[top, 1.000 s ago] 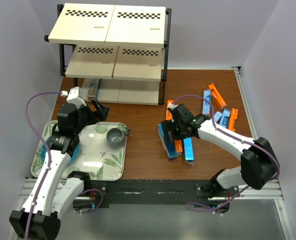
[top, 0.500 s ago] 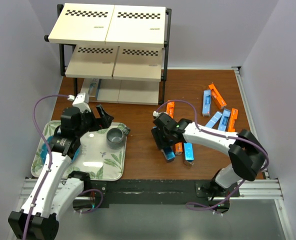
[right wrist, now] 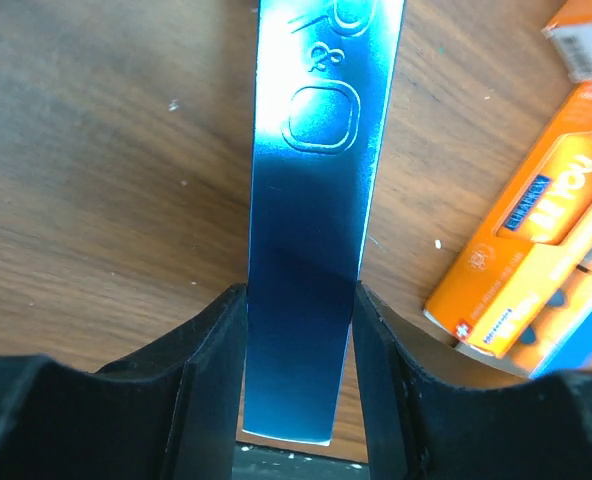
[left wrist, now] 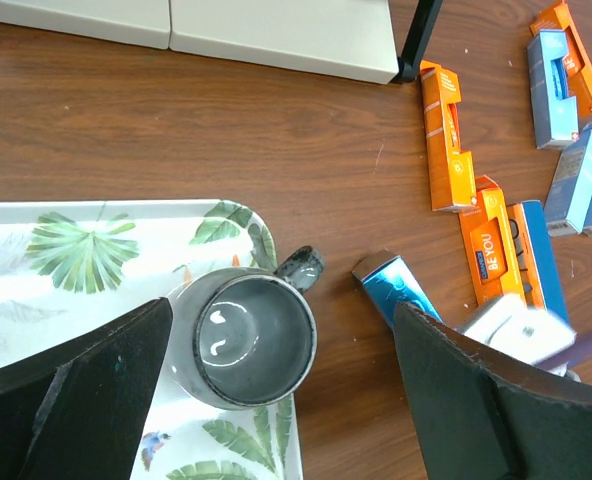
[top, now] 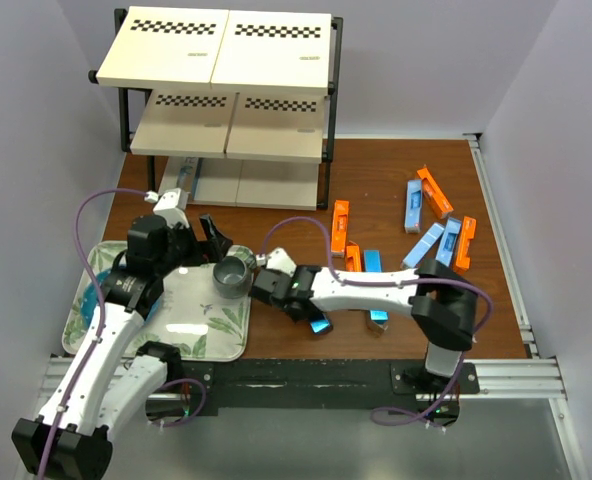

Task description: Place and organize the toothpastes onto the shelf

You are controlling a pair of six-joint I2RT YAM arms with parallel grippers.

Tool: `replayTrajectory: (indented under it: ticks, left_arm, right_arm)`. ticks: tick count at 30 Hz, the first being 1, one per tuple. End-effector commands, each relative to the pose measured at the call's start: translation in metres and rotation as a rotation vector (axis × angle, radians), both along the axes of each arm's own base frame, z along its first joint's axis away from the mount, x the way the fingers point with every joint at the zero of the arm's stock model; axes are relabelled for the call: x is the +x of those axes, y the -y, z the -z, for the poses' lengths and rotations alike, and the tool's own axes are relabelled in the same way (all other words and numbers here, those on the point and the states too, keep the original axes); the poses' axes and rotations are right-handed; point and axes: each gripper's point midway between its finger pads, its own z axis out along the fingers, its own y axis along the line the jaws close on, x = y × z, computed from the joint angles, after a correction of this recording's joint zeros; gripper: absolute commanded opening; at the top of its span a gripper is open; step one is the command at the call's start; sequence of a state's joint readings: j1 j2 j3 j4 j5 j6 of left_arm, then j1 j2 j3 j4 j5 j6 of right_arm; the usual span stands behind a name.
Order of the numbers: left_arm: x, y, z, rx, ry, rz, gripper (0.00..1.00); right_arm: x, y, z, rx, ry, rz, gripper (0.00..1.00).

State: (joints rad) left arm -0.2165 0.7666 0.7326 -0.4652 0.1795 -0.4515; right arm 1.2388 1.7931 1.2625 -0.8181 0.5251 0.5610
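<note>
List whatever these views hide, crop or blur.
- shelf: top view, its upper boards cover most of the lowest tier.
- metallic blue toothpaste box: right wrist view, the far end is cut off by the top edge.
- right gripper: only a blur in the left wrist view.

The shelf (top: 226, 45) stands at the back left of the table (top: 376, 170). The tray (top: 176, 320) lies in front of it, with a mug (top: 232, 276) on its far right corner. Just right of the mug, the right gripper (top: 298, 305) clasps one toothpaste box (top: 317, 324). Loose boxes (top: 340, 222) lie behind it and further right, and possibly one more sits on the shelf's bottom tier
</note>
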Motion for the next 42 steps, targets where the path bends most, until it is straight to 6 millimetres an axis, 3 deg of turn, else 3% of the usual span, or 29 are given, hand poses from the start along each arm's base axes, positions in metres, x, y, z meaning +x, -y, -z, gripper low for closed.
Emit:
replayTrajectory:
  ticks: [1, 6, 10, 20, 24, 28, 32, 33, 34, 35, 38, 42]
  left_arm:
    - [0.002, 0.002, -0.016, 0.011, 0.041, 0.017, 0.98]
    - [0.003, -0.001, -0.016, 0.028, 0.036, -0.003, 0.98]
    - [0.004, -0.003, -0.015, 0.037, 0.030, -0.011, 0.98]
    - [0.007, 0.000, -0.018, 0.030, 0.025, -0.005, 0.98]
    - [0.008, 0.002, -0.018, 0.027, 0.025, 0.007, 0.98]
    - [0.007, 0.006, -0.022, 0.025, 0.037, 0.037, 0.98]
    - [0.007, 0.013, -0.028, 0.035, 0.073, 0.101, 0.98]
    - [0.006, 0.014, -0.029, 0.038, 0.078, 0.116, 0.98]
    - [0.006, 0.017, -0.031, 0.038, 0.088, 0.138, 0.98]
    - [0.006, 0.017, -0.032, 0.057, 0.102, 0.154, 0.98]
    - [0.007, 0.017, -0.039, 0.098, 0.138, 0.194, 0.99]
    - [0.009, 0.015, -0.048, 0.146, 0.169, 0.226, 0.99]
  right_arm:
    - [-0.009, 0.008, -0.010, -0.215, 0.158, -0.040, 0.31]
    - [-0.028, 0.010, -0.008, -0.388, 0.279, -0.123, 0.32]
    - [-0.043, 0.013, 0.002, -0.464, 0.296, -0.159, 0.38]
    - [-0.072, -0.018, 0.001, -0.248, 0.181, -0.244, 0.71]
    - [-0.081, -0.022, -0.001, -0.164, 0.129, -0.244, 0.72]
    - [-0.087, -0.021, -0.022, -0.048, 0.083, -0.255, 0.73]
    - [-0.084, -0.014, -0.039, 0.062, 0.012, -0.294, 0.80]
    - [-0.076, -0.008, -0.040, 0.090, -0.014, -0.260, 0.82]
    - [-0.073, 0.000, -0.030, 0.104, -0.040, -0.246, 0.83]
    - [-0.069, 0.005, -0.038, 0.168, -0.064, -0.221, 0.84]
    - [-0.064, 0.022, -0.035, 0.227, -0.078, -0.198, 0.92]
    - [-0.072, 0.036, -0.019, 0.214, -0.114, -0.212, 0.99]
